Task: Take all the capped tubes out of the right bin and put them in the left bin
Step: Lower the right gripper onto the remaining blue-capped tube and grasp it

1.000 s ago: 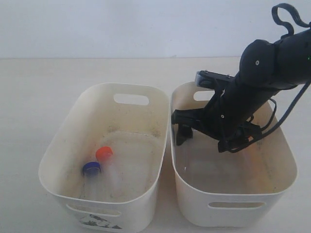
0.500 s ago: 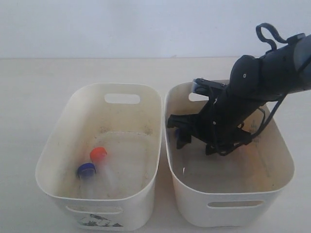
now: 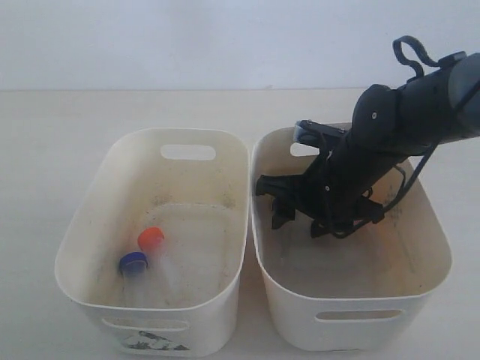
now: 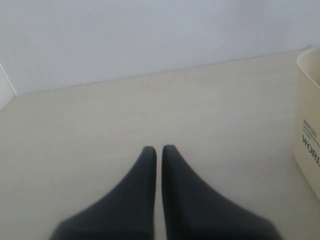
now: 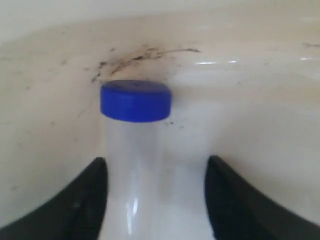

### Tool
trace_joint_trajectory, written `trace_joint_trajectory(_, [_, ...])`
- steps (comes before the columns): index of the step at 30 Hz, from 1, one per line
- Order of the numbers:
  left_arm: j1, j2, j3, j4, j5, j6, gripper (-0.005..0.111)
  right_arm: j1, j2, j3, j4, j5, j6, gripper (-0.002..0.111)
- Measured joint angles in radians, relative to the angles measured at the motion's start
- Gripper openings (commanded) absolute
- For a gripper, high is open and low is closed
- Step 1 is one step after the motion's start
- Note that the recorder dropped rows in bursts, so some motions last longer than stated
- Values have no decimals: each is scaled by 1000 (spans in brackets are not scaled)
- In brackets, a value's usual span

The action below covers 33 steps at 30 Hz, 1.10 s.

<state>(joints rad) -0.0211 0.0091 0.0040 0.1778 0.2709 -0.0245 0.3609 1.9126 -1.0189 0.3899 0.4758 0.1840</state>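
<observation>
**Grasp approach, right bin.** The right gripper (image 5: 157, 161) is lowered inside the right bin (image 3: 352, 307), close to its inner wall. Its jaws are spread wide and grip nothing. A blue-capped tube (image 5: 136, 150) lies between them on the bin floor, its cap pointing towards a smudged wall. The clear body sits nearer one finger than the other, and whether it touches that finger cannot be told.

The step in hand appears to be the pinch. To do it well, centre the jaws on the tube first, then close on the clear body below the cap. The tube is probably slick and round and could roll or squirt out. A slow closure and a straight lift clear of both rims would be prudent.

The left gripper (image 4: 158, 150) has its fingers pressed together and is empty. It hangs over the bare tabletop (image 4: 150, 100), beside the left bin (image 3: 90, 225). That bin already holds an orange-red-capped tube (image 3: 151, 238) and a second blue-capped tube (image 3: 133, 262). The arm hides much of the right bin's floor, so any further tube there cannot be made out.
</observation>
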Motion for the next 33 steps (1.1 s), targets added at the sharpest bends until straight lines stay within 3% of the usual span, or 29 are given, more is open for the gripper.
trace_joint_trajectory(2, [0,0,0,0,0,0,4,2,2,-2,11,-4,0,31])
trace_joint_trajectory(4, [0,0,0,0,0,0,4,4,8,-4,11,-10,1,30])
trace_joint_trajectory(10, [0,0,0,0,0,0,4,4,8,-4,8,-12,1,54])
trace_joint_trajectory(12, [0,0,0,0,0,0,4,4,8,-4,0,-12,1,55])
trace_joint_trajectory(14, [0,0,0,0,0,0,4,4,7,-4,-6,-12,1,39])
trace_joint_trajectory(15, [0,0,0,0,0,0,4,4,7,-4,-10,-10,1,21])
trace_joint_trajectory(17, [0,0,0,0,0,0,4,1,9,-6,-5,-6,1,0])
trace_joint_trajectory(26, [0,0,0,0,0,0,4,1,-8,-6,-10,7,-1,0])
trace_joint_trajectory(33, [0,0,0,0,0,0,4,0,-220,16,-58,97,-12,0])
